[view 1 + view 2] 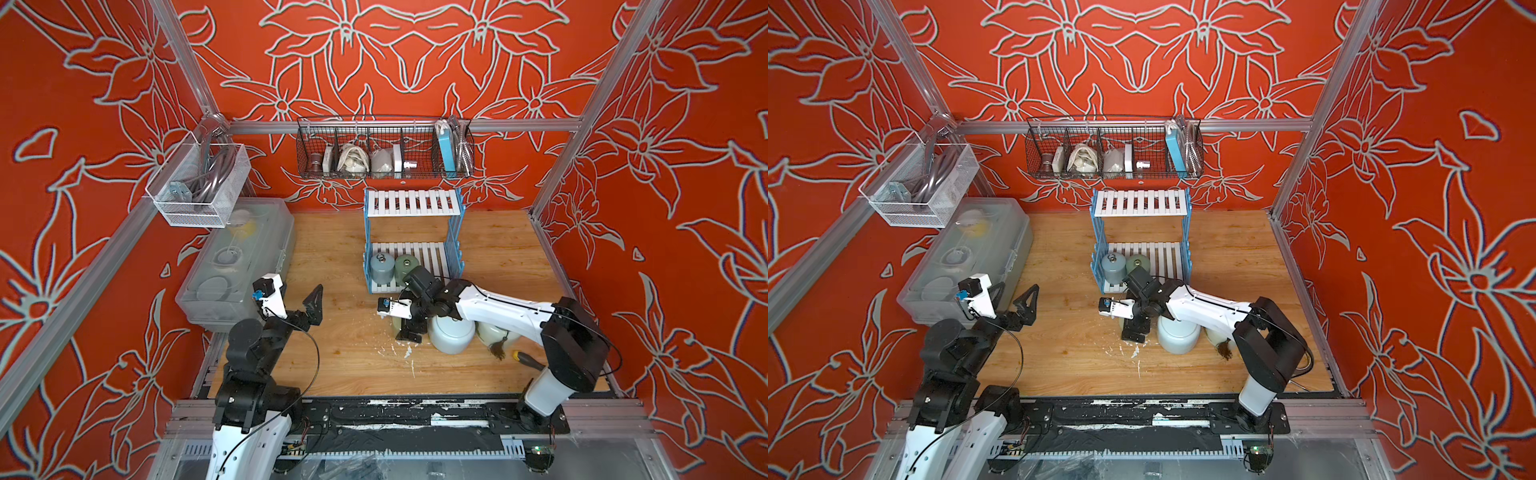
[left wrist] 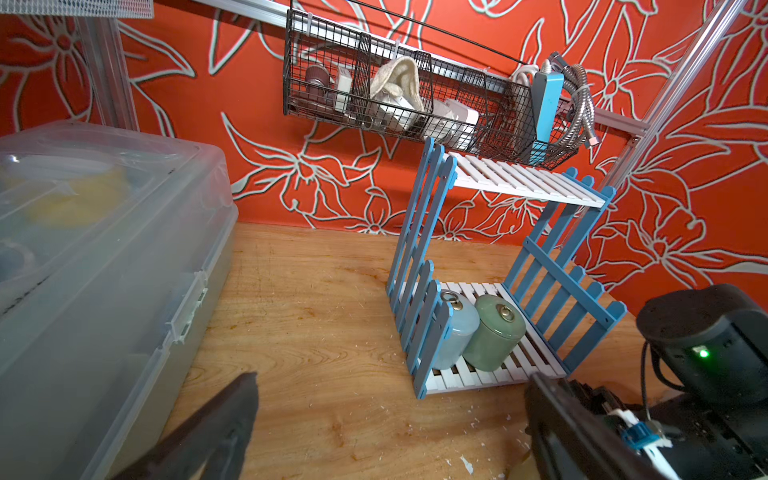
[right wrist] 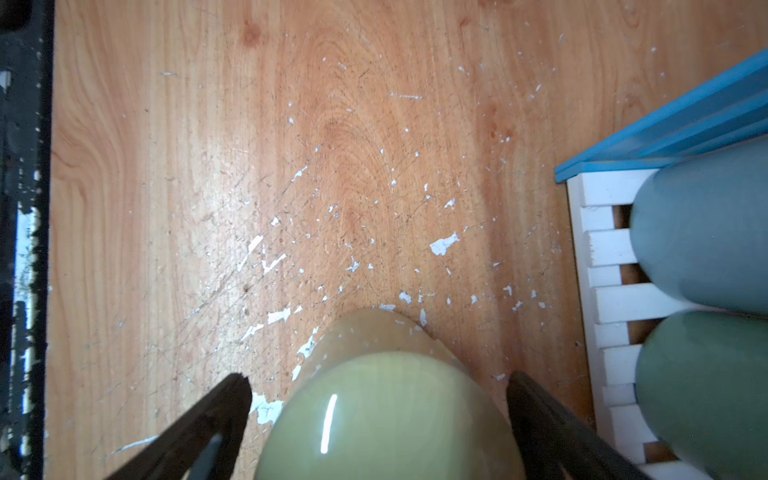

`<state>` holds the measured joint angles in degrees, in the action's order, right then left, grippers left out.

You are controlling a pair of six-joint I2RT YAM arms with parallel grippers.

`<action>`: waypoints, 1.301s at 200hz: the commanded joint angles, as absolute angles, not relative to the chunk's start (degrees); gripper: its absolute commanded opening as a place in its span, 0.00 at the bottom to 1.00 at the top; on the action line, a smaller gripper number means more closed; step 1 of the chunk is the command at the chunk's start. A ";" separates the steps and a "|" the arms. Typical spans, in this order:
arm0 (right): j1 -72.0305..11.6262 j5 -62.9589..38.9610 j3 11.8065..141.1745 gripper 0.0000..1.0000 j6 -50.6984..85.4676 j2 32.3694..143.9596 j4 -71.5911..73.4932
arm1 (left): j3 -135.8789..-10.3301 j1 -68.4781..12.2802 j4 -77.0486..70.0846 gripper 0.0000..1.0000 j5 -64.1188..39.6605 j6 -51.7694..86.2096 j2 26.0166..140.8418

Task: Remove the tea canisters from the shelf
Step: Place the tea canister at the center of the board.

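"While the right gripper (image 3: pixel 378 379) hangs low in front of the shelf (image 1: pixel 413 203), is it holding something?"

"No. Its two fingers stand apart, one on each side of the olive jar (image 3: pixel 386 415), with a gap on both sides. That jar stands on the desk (image 1: pixel 332 257), just in front of the shelf."

"Which jars are on the shelf?"

"The grey-blue jar (image 1: pixel 382 268) and the green jar (image 1: pixel 404 266) stand side by side at the left end of its bottom board."

"And the big ones?"

"The pale-blue jar (image 1: pixel 451 334) and the cream jar (image 1: pixel 494 332) with the tassel stand on the desk in front of the shelf."

"The left gripper (image 1: pixel 1016 289)?"

"Spread wide, with nothing in it, out to the left of the shelf."
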<state>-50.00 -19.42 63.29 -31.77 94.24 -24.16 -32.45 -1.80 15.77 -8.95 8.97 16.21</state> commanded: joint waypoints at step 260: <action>-32.85 -1.30 56.51 0.99 -9.26 54.14 -29.66 | -66.44 -9.09 37.51 0.99 -40.17 -32.28 58.16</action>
